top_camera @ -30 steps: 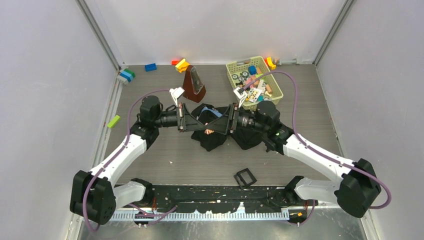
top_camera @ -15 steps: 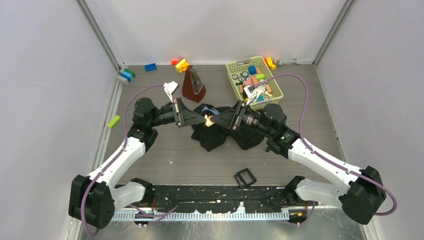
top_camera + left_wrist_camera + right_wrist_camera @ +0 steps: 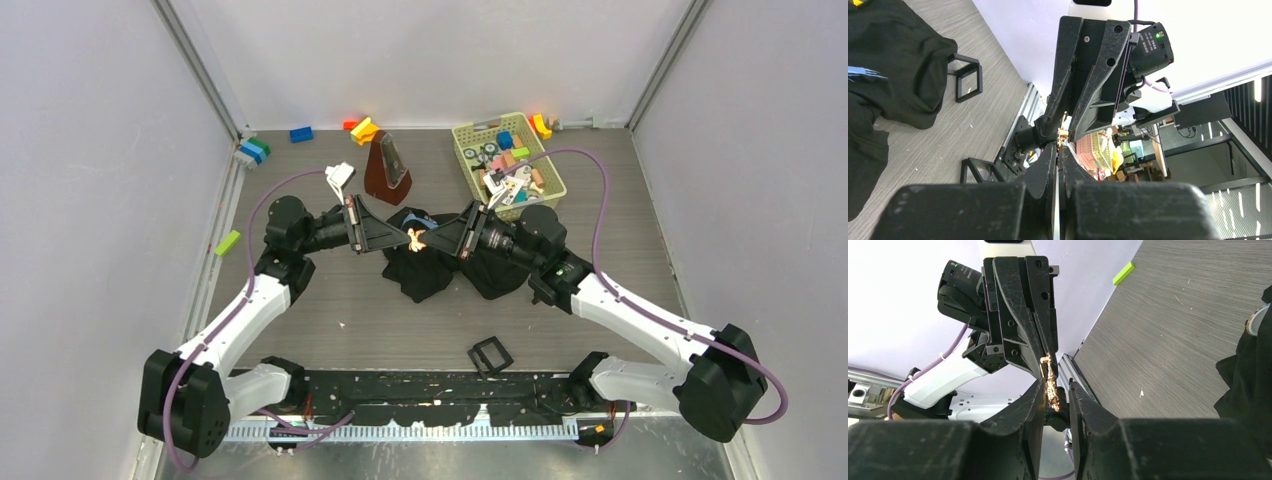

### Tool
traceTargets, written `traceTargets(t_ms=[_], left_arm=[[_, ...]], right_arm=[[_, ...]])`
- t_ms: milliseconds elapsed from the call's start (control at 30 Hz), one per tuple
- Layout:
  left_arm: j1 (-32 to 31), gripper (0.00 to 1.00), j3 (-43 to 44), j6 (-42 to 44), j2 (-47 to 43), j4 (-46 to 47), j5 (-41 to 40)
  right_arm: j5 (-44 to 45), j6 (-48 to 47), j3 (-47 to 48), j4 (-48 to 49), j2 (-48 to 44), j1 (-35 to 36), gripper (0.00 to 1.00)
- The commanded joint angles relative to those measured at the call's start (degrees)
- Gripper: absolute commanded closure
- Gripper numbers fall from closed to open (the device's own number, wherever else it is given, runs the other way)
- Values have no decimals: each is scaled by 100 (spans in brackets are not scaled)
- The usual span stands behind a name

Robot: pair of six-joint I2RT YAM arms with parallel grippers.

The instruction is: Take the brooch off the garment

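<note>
The left jaws are pressed almost together, only a hairline slit between them in the left wrist view, and they pinch one end of the brooch (image 3: 415, 240). The right jaws stand slightly apart with the other end of the brooch (image 3: 1049, 382) in the gap. It lies against one side, and I cannot tell whether both sides are clamping it. The two pairs of jaws meet tip to tip with the gold piece bridging them.

A second ago both pairs were already up above the dark garment (image 3: 432, 278), tips together, and a little gold showed. Half a second ago the brooch showed clearly between them. Since then they have hardly moved, apart from a small shift of the right arm.

The brooch now hangs in the air above the garment, which lies crumpled on the bench (image 3: 330, 300). In the wrist views I see no cloth rising with it, so I judge the pin to be out and the removal itself done. What seems left is for one side to let go and the other to carry the brooch off and set it down.
</note>
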Motion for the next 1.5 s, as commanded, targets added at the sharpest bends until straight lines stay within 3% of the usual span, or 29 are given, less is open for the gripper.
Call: traceTargets(t_ms=[0,533,733,767,800,1033,1200,1367,1467], left_arm=[[2,100,45,-41,-82,357,81],[2,100,77,173,-66,41,47],[2,100,86,301,-109,-132,39],[2,100,98,336,-117,-216,-322],[2,100,115,438,-137,-326,-21],[6,100,335,1318,-178,-2100,-499],[2,100,582,2120,-59,-3281,-973],[-131,100,1157,3401,-11,-5427,-2689],[-457,100,1427,3813,49,-6169,-3710]], right_arm=[[88,-70,210,-97,46,1,72],[860,-671,507,-1235,62,64,73],[1026,-672,476,-1233,94,62,66],[1028,-664,465,-1198,90,65,65],[1030,-663,446,-1177,67,66,62],[1083,-715,172,-949,-167,67,31],[1251,-815,126,-1241,-322,67,27],[2119,-1217,339,-2880,-456,30,26],[2846,-1431,573,-4368,-421,16,25]])
